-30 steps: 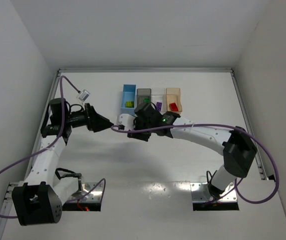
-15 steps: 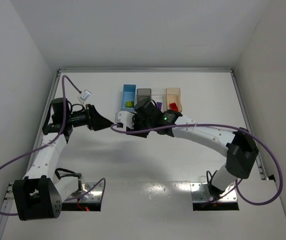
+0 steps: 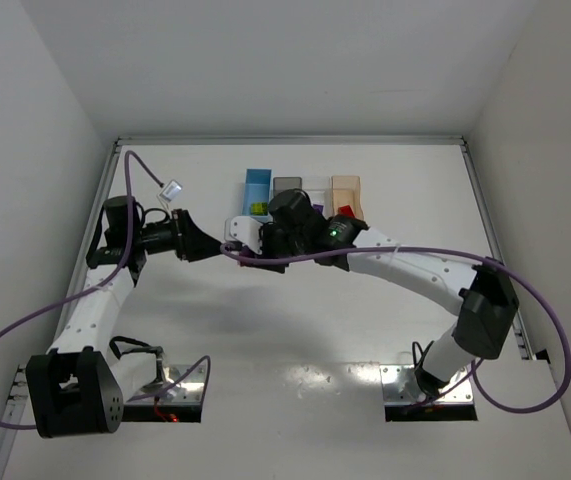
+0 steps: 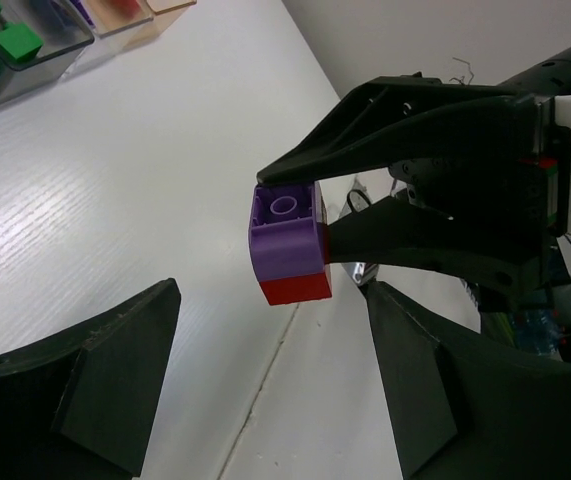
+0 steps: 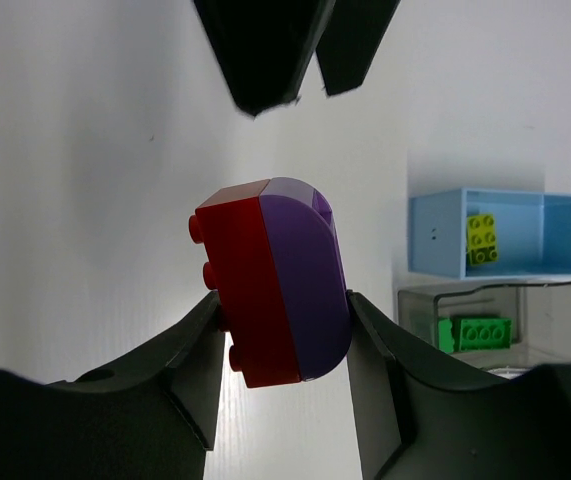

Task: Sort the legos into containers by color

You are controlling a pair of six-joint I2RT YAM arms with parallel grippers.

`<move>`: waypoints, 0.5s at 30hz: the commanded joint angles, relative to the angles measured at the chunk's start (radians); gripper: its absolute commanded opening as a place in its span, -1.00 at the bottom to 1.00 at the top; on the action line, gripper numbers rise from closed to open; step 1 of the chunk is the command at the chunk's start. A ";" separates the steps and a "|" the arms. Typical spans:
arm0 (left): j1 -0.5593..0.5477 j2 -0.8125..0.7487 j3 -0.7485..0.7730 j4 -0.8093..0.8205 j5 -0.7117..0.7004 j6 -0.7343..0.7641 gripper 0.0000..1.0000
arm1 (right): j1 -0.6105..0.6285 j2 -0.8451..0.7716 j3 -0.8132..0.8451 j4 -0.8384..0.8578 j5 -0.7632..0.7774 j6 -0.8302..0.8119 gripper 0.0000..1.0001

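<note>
Now my right end effector point(image 5: 283, 300), pinching joined red-purple legos point(image 5: 270, 285), has edged toward ten o'clock for the spread left end effector point(image 4: 273, 290) to split.

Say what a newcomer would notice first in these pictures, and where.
A red-and-purple brick pair stands out, clamped in the jaws of the right gripper above the table. The left gripper faces it with jaws open. Near the far edge, a blue bin holds a yellow-green brick.
</note>
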 commanded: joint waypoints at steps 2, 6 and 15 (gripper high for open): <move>0.001 0.008 -0.001 0.055 0.034 -0.018 0.63 | 0.026 0.021 0.079 0.061 0.001 0.000 -1.00; -0.008 0.017 -0.001 0.055 0.034 -0.027 0.63 | 0.046 0.039 0.101 0.071 0.024 0.000 -1.00; -0.008 0.028 -0.001 0.074 0.052 -0.036 0.45 | 0.089 0.071 0.130 0.061 0.033 -0.020 -1.00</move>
